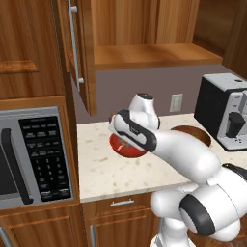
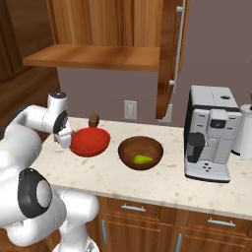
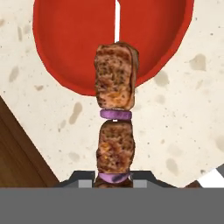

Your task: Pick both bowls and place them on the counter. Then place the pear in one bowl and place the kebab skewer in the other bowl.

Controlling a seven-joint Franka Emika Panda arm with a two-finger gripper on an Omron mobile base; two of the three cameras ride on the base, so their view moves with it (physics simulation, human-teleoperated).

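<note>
The gripper (image 3: 113, 183) is clamped on the kebab skewer (image 3: 115, 127), which hangs over the near rim of the red bowl (image 2: 89, 141) on the counter (image 2: 162, 179). Further right, the pear (image 2: 142, 159) lies in the brown bowl (image 2: 141, 153).

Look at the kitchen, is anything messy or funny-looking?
Nothing stands out. The red bowl and the brown bowl sit upright on the counter, the pear inside the brown one. The gripper holds the kebab skewer above the red bowl's rim.
</note>
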